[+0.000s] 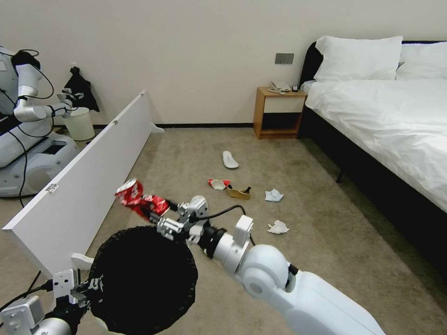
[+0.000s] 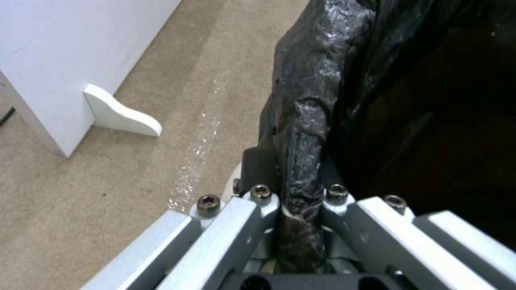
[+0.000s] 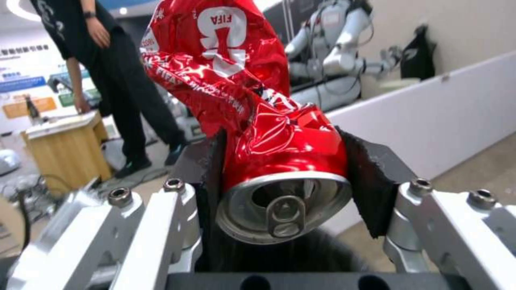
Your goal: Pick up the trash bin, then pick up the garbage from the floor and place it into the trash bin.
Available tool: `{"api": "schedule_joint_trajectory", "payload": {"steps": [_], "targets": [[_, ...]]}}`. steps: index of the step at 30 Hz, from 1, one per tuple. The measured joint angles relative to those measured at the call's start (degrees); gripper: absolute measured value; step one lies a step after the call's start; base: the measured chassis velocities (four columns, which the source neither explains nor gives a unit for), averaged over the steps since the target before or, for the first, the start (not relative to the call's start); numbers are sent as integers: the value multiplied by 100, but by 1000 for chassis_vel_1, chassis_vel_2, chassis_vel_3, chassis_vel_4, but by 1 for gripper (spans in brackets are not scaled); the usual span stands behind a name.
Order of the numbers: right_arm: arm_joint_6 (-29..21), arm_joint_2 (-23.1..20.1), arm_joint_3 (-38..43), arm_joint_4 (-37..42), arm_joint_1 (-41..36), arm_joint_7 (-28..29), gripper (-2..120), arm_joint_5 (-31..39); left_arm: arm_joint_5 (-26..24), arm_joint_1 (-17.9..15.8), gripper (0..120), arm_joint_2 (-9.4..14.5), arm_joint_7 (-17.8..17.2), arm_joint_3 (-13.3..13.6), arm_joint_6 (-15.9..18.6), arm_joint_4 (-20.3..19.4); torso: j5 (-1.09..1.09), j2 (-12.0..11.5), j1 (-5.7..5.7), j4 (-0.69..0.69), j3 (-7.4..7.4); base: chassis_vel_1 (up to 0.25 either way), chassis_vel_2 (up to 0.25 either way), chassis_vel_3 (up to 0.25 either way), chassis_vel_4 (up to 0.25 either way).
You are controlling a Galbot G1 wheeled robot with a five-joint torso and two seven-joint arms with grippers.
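Observation:
The trash bin (image 1: 142, 279), lined with a black bag, is at the lower left of the head view, its mouth facing up. My left gripper (image 1: 79, 288) is shut on its left rim; the left wrist view shows the fingers (image 2: 236, 225) clamping the bag-covered rim (image 2: 301, 169). My right gripper (image 1: 165, 218) is shut on a crushed red can (image 1: 139, 200), held just above the bin's far rim. The black pads (image 3: 371, 181) squeeze the can (image 3: 252, 112) near its top. On the carpet lie a white slipper (image 1: 230, 159), a red-white carton (image 1: 219, 184), a brown paper scrap (image 1: 239, 192) and two tissues (image 1: 274, 195) (image 1: 278, 227).
A long white partition board (image 1: 88, 177) stands on the left, one foot (image 2: 121, 112) close to the bin. Behind it is another robot (image 1: 28, 116) with an off-white bin (image 1: 80, 123). A nightstand (image 1: 278, 114) and a bed (image 1: 386, 121) are on the right.

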Motion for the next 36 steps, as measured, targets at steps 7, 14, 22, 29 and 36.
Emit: {"api": "schedule_joint_trajectory", "payload": {"steps": [7,14,22,29,36], "targets": [[-38,-309,-266,24,-168,52,48,16,-156,-97,2,64,-104,4,69,1,0,0,0,-1,0,0,0,0,0],[-44,-498,-412,79,-282,71,48,-11,-162,-117,2,60,-143,7,82,-40,1,0,0,0,0,0,0,0,0],[-87,-609,-531,158,-342,140,53,-34,-183,-114,2,49,-153,15,85,-63,1,0,0,0,-1,0,0,0,0],[-102,-593,-616,166,-267,164,78,-28,-222,-142,2,18,-195,65,98,-63,1,0,0,0,0,0,0,0,0],[-98,-516,-699,142,-196,174,99,-22,-281,-112,2,11,-244,67,128,-94,0,0,0,0,0,0,0,0,0]]}}
